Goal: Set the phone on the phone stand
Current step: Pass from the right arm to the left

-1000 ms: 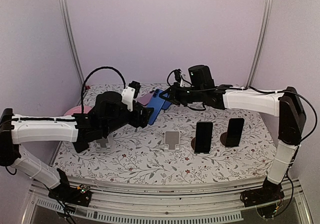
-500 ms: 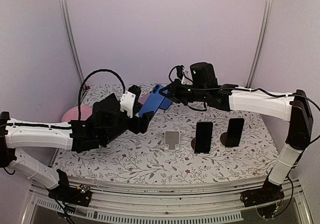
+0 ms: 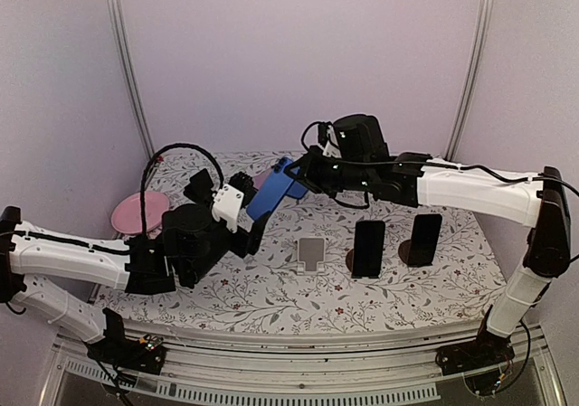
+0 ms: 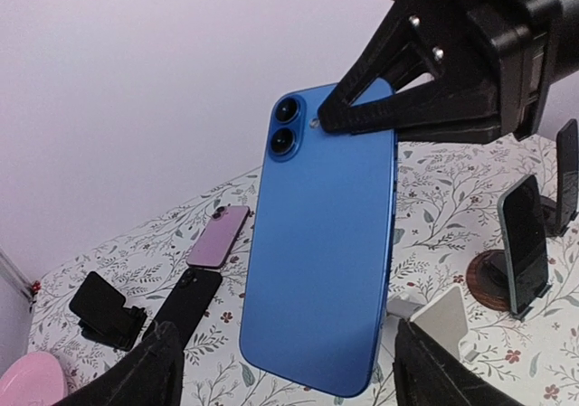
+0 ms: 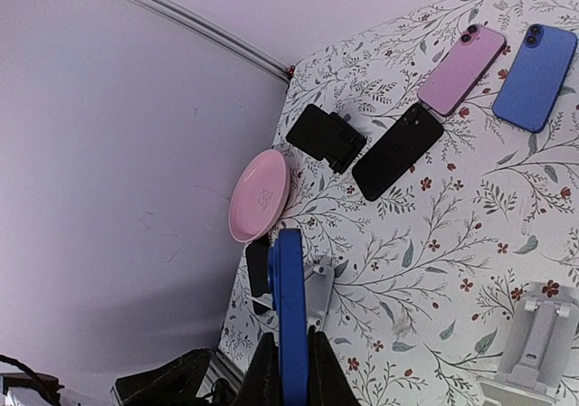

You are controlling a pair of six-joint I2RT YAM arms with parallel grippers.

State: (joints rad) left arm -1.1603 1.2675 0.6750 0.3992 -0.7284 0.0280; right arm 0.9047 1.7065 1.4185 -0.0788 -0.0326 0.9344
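My right gripper (image 3: pixel 295 177) (image 5: pixel 291 344) is shut on the top end of a blue phone (image 3: pixel 271 192) (image 4: pixel 321 243) (image 5: pixel 290 306) and holds it in the air, tilted, over the middle of the table. My left gripper (image 3: pixel 224 189) (image 4: pixel 289 381) is open just below it. The phone's lower end hangs between the two left fingers (image 4: pixel 154 370), apart from both. An empty white phone stand (image 3: pixel 311 252) (image 4: pixel 443 314) (image 5: pixel 536 332) sits on the table, nearer and to the right of the phone.
Two dark phones (image 3: pixel 368 248) (image 3: pixel 423 239) rest on round stands at the right. A pink plate (image 3: pixel 140 212) sits at the left. At the back lie a pink phone (image 5: pixel 461 67), a second blue phone (image 5: pixel 534 76), a black phone (image 5: pixel 398 151) and a black stand (image 5: pixel 326 136).
My left arm has drawn back toward the near left and tipped its gripper up under the blue phone, narrowing slightly. My right gripper has carried the phone a little left and nearer.
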